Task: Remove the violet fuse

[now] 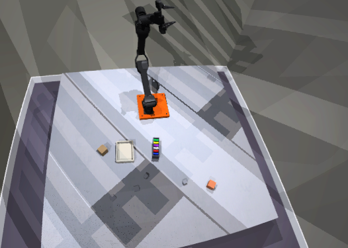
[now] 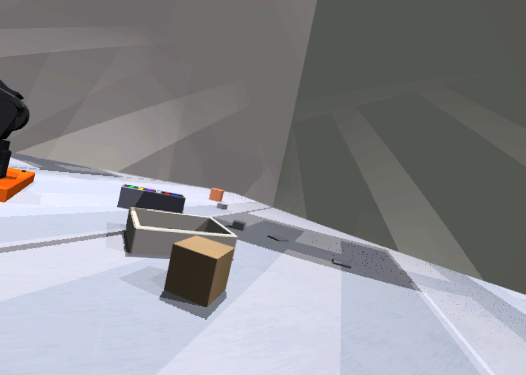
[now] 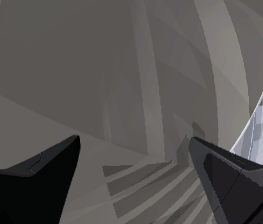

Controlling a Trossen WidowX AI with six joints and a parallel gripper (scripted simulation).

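A: Top view. Where does your gripper (image 1: 169,15) stand?

B: High above and behind the orange base plate (image 1: 153,106), with the arm (image 1: 142,58) reared up. Your fingers (image 1: 168,6) stand wide apart with nothing between them; the wrist view confirms it, showing both fingertips against bare wall only.

A: And the violet fuse (image 1: 156,145)?

B: It is seated in the fuse block (image 1: 155,149), which lies on the table (image 1: 231,180) in front of the base plate. You see the fuses as a row of coloured bars; the violet one sits near the middle of the row, between its neighbours. The gripper is well apart from it.

A: Where is the tray (image 1: 125,151)?

B: Just beside the block, on its left in the top view, and nothing is visible inside it. In the exterior view the tray (image 2: 150,238) lies in front of the dark block (image 2: 150,199), with a brown cube (image 2: 199,269) at its near wall.

A: Other items?

B: That cube (image 1: 102,149) lies near the tray's far side from the block. An orange cube (image 1: 212,184) and a small grey cube (image 1: 185,182) lie well apart, to the right.
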